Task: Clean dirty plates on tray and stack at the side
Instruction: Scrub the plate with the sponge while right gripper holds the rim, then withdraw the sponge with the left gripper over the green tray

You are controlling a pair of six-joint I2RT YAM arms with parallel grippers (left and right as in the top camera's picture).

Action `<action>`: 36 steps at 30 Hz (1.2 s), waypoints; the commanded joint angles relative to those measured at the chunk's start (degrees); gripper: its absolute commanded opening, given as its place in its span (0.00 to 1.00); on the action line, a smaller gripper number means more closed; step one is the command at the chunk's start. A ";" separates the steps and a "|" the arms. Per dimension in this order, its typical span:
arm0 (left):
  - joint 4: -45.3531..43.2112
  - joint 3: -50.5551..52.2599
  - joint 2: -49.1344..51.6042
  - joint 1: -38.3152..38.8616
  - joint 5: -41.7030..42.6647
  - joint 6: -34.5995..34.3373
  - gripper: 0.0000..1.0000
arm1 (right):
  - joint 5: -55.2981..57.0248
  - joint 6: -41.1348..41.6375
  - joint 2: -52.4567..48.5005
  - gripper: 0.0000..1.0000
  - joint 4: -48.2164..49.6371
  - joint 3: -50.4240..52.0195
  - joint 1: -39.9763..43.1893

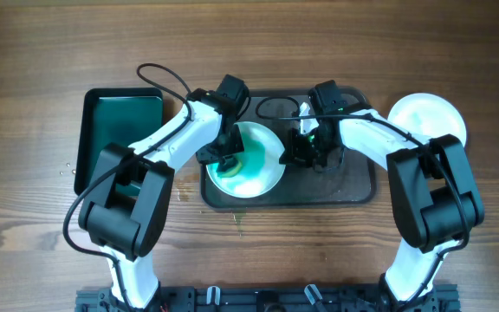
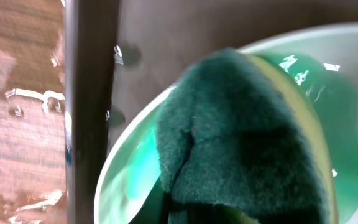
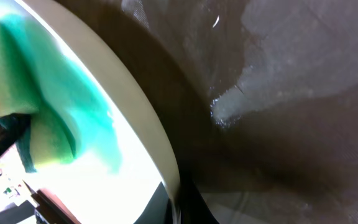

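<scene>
On the dark tray [image 1: 353, 186] sits a white plate [image 1: 262, 169] smeared teal-green in its middle. My left gripper [image 1: 228, 160] is shut on a green and yellow sponge [image 2: 247, 143], which presses onto the left part of that plate [image 2: 120, 186]. My right gripper [image 1: 297, 154] is shut on the plate's right rim [image 3: 151, 118], one finger on each side of the edge. In the right wrist view the sponge [image 3: 17, 106] and teal smears show across the plate. A second white plate [image 1: 427, 117] lies on the table right of the tray.
At the left stands a smaller black tray with a green inside [image 1: 119, 130]. The tray's mesh floor [image 3: 291, 124] looks wet in patches. Water drops lie on the wooden table [image 2: 17, 124] beside the tray rim [image 2: 89, 93].
</scene>
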State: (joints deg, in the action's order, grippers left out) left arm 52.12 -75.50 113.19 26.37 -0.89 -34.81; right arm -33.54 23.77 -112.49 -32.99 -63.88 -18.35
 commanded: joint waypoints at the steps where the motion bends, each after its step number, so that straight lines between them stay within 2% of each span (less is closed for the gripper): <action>1: 2.05 2.29 1.90 0.66 12.41 11.98 0.04 | 3.96 0.20 -1.73 0.04 -0.55 1.60 0.90; 4: 0.31 2.29 1.90 0.87 29.29 23.06 0.04 | 3.93 0.20 -1.73 0.04 -0.57 1.60 0.90; 7: -2.71 2.29 1.90 0.72 38.42 27.15 0.04 | 3.93 0.22 -1.73 0.05 -0.57 1.60 0.90; 12: -7.82 2.29 1.90 0.57 39.95 26.93 0.04 | 3.93 0.20 -1.73 0.04 -0.57 1.60 0.90; 15: -10.60 2.29 1.90 -0.31 36.17 25.20 0.04 | 3.96 0.17 -1.73 0.04 -0.57 1.60 0.90; 21: -12.94 2.29 1.90 -4.13 15.69 13.70 0.04 | 3.98 0.13 -1.75 0.05 -0.57 1.60 0.90; 24: -11.58 1.79 1.75 -6.99 5.03 8.70 0.04 | 3.98 0.17 -1.75 0.04 -0.57 1.60 0.90; 27: -7.80 -0.04 1.22 -8.94 -0.83 5.35 0.04 | 4.00 0.15 -1.73 0.05 -0.55 1.60 0.90; 30: -2.82 -2.62 0.09 -9.99 -4.42 5.11 0.04 | 4.02 0.15 -1.73 0.04 -0.52 1.60 0.90; 36: 6.60 -6.75 -2.64 -9.77 -4.63 5.16 0.04 | 4.02 0.13 -1.68 0.04 -0.57 1.57 0.90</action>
State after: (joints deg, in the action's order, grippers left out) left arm 54.92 -79.46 113.65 18.33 4.95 -27.42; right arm -33.63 23.99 -112.51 -32.49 -63.88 -18.24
